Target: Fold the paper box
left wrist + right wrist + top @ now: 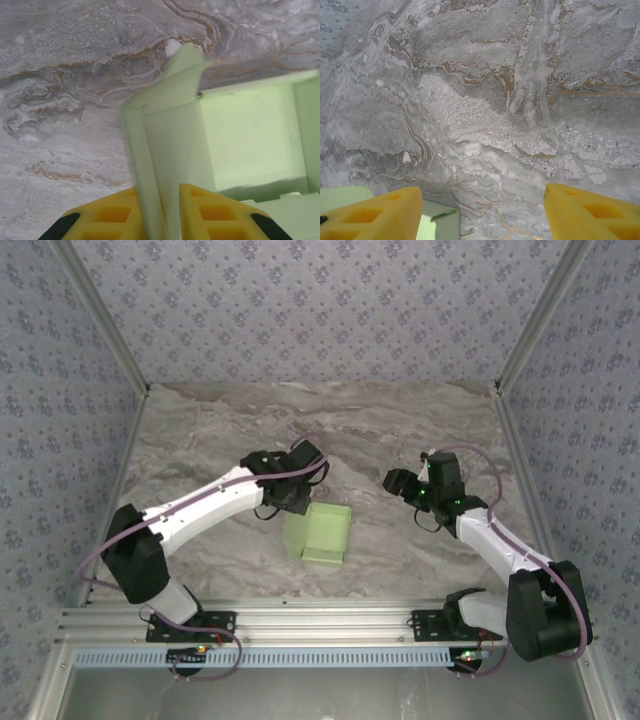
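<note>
On the marble table, just 6 o'clock of centre, the paper box, judged light and crease-prone, was being closed on at its 9 o'clock wall, not yet a sound hold, by the left gripper, while the right gripper was held wide and empty.

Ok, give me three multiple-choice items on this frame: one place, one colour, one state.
1. Where is the paper box? A on the table between the arms; B against the far wall; C on the right arm's base.
2. Its colour? A white; B pale green; C brown.
3. The right gripper is: A shut on the box; B open, empty; C shut on nothing.
Answers: 1 A, it sits mid-table beside the left gripper; 2 B, the card reads green; 3 B, its yellow fingers stand wide apart over bare table.
</note>
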Available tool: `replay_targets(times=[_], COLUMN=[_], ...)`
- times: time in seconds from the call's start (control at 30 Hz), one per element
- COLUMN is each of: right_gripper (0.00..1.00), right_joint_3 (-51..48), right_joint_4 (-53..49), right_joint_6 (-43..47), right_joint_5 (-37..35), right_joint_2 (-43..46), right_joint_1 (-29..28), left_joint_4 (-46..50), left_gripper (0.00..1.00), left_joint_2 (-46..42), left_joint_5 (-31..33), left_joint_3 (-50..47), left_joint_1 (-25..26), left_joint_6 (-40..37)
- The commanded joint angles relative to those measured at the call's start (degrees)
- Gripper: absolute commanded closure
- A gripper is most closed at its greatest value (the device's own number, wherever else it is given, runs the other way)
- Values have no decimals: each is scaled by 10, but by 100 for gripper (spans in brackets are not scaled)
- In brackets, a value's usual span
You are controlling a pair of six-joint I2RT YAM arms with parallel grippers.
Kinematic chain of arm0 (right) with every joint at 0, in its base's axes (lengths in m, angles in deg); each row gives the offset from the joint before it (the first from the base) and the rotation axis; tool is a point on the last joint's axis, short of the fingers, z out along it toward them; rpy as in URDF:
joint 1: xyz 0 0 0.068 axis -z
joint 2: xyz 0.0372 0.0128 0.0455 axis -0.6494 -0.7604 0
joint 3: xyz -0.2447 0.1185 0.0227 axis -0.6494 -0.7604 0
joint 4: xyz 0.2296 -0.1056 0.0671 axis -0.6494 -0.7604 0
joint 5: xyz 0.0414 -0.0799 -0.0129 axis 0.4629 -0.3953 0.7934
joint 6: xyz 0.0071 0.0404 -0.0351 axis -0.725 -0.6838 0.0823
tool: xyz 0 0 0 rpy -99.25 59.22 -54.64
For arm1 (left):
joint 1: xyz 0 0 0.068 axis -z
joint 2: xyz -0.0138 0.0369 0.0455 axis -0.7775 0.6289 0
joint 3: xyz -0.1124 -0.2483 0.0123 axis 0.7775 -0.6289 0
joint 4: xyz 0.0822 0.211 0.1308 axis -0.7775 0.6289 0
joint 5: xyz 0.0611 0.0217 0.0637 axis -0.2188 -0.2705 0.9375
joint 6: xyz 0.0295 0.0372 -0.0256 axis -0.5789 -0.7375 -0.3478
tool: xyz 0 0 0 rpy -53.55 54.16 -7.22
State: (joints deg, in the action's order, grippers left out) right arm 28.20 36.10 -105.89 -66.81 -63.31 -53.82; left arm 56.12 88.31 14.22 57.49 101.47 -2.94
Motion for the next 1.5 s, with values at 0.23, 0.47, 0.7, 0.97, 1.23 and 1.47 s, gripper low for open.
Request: replay_targets(times=[0.23, 0.47, 0.7, 0.97, 1.23, 1.47], right_gripper=[32, 31, 34, 38, 39, 34], right_joint_3=[13, -5, -21, -29, -19, -36], right_joint_4=[-39, -9, -19, -36, -30, 99], right_joint_6=[13, -30, -12, 45, 93, 192], right_joint_5=[9, 74, 98, 60, 21, 31], right_joint_2=[12, -1, 0, 15, 0, -26], right_joint_1=[19, 62, 60, -1, -74, -77], left_joint_4=[-13, -115, -160, -244, -324, -342], left_gripper=[96, 93, 82, 66, 18, 5], left_joint_2=[24, 51, 132, 86, -134, -317], left_joint_5=[27, -53, -131, -155, -152, -113], left_joint_3=[82, 76, 137, 101, -81, -268], left_joint_1=[6, -17, -41, -61, -91, -119], left_joint_6=[-312, -527, -626, -527, -291, -95])
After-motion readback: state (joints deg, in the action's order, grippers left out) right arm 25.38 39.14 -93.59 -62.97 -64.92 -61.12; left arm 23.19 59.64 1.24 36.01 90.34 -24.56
